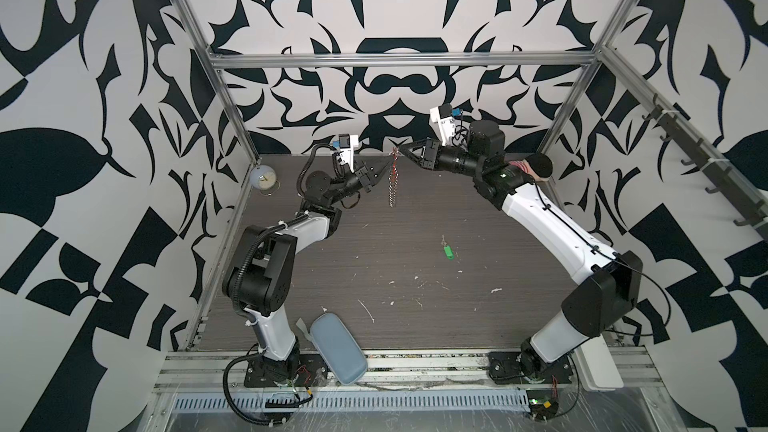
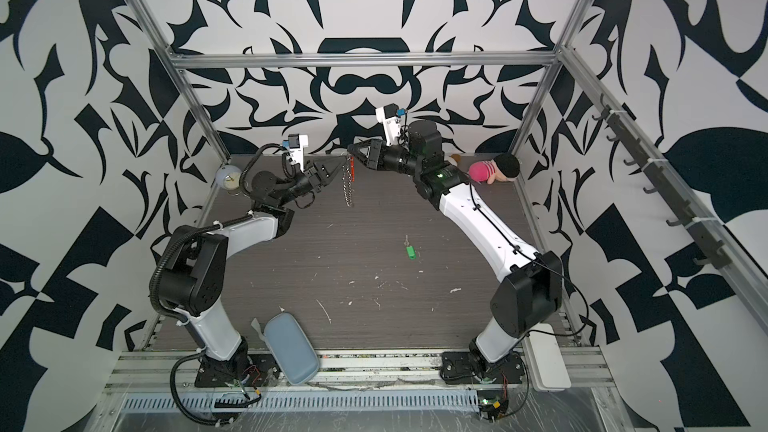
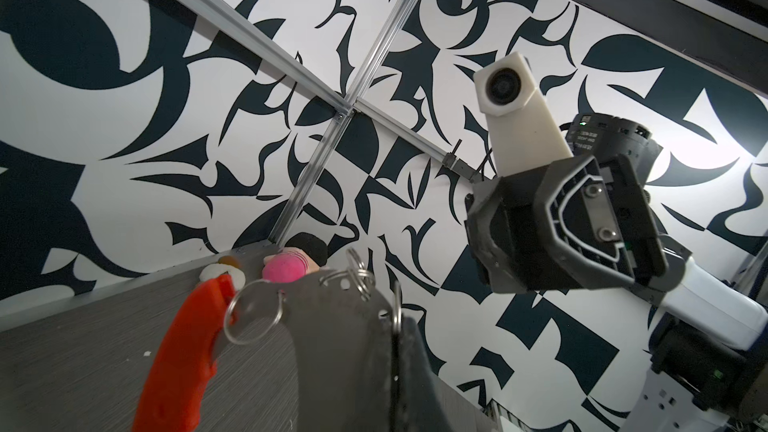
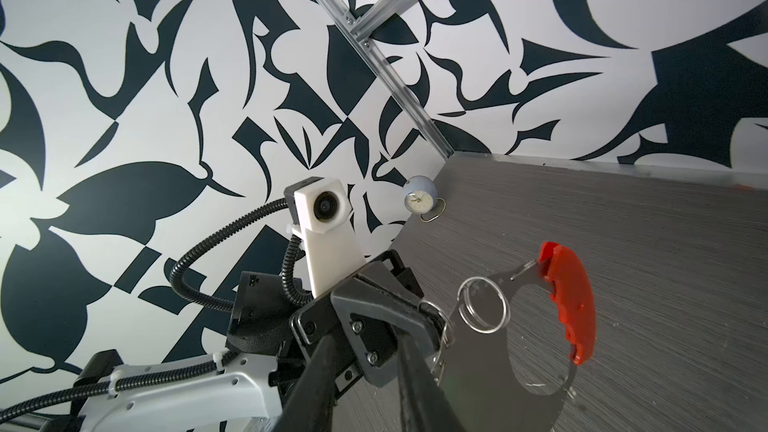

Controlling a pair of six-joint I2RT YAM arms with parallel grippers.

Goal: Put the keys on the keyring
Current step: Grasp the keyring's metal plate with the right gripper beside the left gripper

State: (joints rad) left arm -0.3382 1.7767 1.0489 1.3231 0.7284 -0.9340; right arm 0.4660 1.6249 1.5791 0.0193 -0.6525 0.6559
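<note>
In both top views the left claw point(image 1: 384, 167) is shut tight on the keyring point(image 1: 392, 184). The keyring hangs straight down over the surface point(image 1: 332, 276), near its far edge. The right claw point(image 1: 403, 155) is by the keyring's top. The keys point(image 1: 447, 251) lie flat near the middle of the surface, a bit toward the right edge. Only these views show them.

The left wrist view shows a gap between the keyring point(image 3: 178, 351) and the right claw.

The right wrist view shows the right claw a little open and empty. The left claw point(image 4: 428, 320) pinches thin metal beside a small ring point(image 4: 482, 309).

That thin pinch could let the keyring twist or swing. The flat keys could slide when grabbed.
</note>
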